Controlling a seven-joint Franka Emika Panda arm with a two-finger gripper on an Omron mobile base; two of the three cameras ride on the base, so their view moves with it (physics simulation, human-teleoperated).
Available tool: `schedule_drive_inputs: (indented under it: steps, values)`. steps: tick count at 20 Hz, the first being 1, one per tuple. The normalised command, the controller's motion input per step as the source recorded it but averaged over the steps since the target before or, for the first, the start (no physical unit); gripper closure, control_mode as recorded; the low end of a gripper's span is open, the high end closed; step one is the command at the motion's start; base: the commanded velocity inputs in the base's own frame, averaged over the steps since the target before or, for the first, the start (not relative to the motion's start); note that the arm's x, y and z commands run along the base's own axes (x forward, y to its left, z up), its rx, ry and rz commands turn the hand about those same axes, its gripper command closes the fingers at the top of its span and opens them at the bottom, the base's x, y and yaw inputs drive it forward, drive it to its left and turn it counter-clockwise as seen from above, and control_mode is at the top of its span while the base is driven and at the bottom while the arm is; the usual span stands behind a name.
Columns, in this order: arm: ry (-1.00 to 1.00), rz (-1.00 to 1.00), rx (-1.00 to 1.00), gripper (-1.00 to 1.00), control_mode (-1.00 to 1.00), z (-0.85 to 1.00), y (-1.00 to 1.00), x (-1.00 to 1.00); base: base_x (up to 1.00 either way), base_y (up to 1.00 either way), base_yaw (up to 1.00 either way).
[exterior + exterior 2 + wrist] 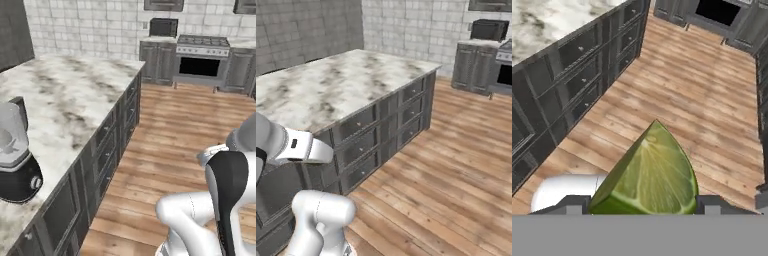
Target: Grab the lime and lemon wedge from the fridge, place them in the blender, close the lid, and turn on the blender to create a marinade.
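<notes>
In the hand view my gripper (643, 204) is shut on the lemon wedge (649, 175), a green wedge with its pointed top up, held between the two fingertips (573, 204). The wedge hangs over the wooden floor beside the island's drawers. The blender (17, 170) stands at the near left of the marble counter, with a black base, a silver knob and a clear jar (11, 132) on top. My arm (225, 200) rises at the lower right of the left base view, well to the right of the blender. The lime, the fridge and the lid are out of view.
The marble island counter (341, 85) has dark drawer fronts (381, 130) along its side. Open wooden floor (185, 135) runs to the far wall, where a stove (202, 60) and a microwave (163, 26) sit among dark cabinets.
</notes>
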Motion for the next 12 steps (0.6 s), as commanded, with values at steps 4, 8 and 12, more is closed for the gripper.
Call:
schedule_drive_inputs:
  steps: [4,8,12]
  values:
    - [0.00,0.00,0.00,1.00,1.00,0.00,0.00,0.00,0.00,0.09,0.96]
    - [0.00,0.00,0.00,1.00,1.00,0.00,0.00,0.00,0.02,0.04,0.96]
    - [0.00,0.00,0.00,1.00,1.00,0.00,0.00,0.00,0.16,0.04,0.92]
